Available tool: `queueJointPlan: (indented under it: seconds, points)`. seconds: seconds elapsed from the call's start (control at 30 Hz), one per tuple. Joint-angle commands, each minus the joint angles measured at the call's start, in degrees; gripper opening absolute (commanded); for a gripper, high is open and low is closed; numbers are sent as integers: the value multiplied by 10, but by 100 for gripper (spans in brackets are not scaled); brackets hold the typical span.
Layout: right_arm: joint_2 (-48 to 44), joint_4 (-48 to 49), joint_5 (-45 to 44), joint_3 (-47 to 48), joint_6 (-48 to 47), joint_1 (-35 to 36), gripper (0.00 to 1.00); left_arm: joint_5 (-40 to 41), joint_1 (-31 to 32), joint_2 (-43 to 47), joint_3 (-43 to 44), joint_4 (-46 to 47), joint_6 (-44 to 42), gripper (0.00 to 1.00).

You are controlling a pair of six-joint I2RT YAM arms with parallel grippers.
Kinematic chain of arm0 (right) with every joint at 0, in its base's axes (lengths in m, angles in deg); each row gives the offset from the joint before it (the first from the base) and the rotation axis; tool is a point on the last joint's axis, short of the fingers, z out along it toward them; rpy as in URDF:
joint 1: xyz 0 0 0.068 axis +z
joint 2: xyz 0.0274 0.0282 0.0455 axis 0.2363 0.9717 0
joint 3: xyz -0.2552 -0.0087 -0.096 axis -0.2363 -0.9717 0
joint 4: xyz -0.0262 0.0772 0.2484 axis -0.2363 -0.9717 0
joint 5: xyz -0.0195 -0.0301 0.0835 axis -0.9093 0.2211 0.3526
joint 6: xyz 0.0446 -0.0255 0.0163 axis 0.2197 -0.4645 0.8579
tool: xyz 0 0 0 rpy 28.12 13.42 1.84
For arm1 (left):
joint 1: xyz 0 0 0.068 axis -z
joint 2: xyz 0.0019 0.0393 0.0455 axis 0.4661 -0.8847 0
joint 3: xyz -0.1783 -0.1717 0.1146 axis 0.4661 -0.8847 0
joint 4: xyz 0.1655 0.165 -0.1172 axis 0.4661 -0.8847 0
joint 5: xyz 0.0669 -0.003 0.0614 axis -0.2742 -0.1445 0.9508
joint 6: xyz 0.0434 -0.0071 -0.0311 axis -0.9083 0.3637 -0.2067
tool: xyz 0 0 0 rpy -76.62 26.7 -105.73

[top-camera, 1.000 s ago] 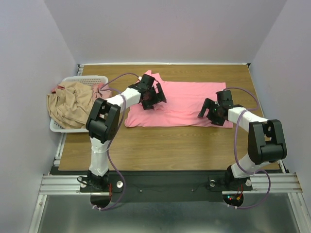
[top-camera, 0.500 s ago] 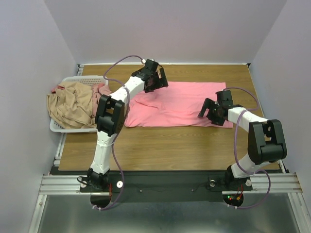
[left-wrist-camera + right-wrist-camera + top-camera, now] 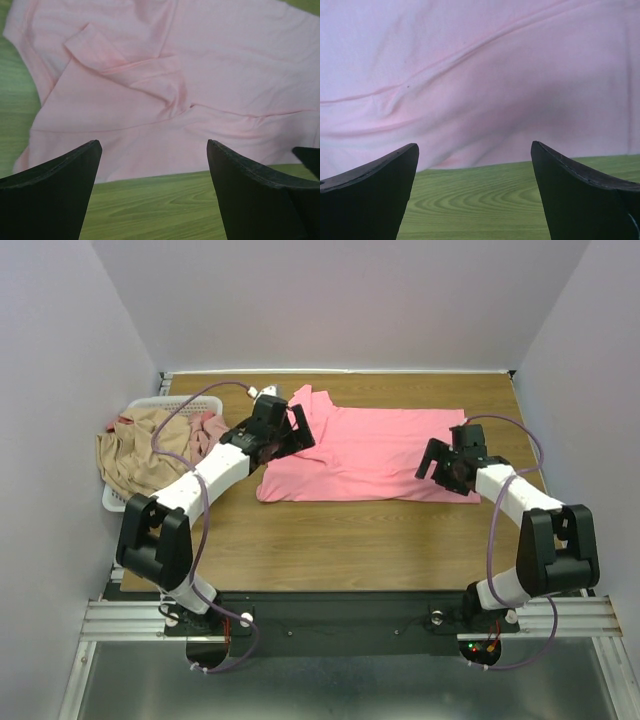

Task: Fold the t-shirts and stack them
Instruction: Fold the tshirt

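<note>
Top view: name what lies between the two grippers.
In the top view, only the salmon shirt lies between the left gripper and the right gripper.

Bright even light, soft shadows; wrist views green-tinted, washed.

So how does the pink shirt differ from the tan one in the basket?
The pink shirt lies spread on the table; the tan shirt sits crumpled in the basket, spilling over its rim. The left tool and right tool, both open, hover at the pink shirt's ends; neither is over the tan shirt. Both are plain cloth.
</note>
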Motion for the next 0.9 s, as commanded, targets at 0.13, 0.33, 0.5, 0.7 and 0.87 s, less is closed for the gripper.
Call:
queueJointPlan:
  seconds: [0.13,0.33,0.5,0.7,0.87]
  points:
    - [27,-8,-60,14,0,-10,100,-44,-25,-57,-84,61,15,98]
    - [81,-8,-68,22,19,-11,100,-56,-35,-73,-142,93,34,98]
    - [43,-13,-80,-35,38,-11,100,-42,-54,-46,-216,97,45,98]
    - [-26,-36,-57,-119,79,-11,100,-28,-56,3,-285,69,69,98]
    - [-96,-92,-67,-152,110,-11,100,-7,-56,85,-356,-5,131,98]
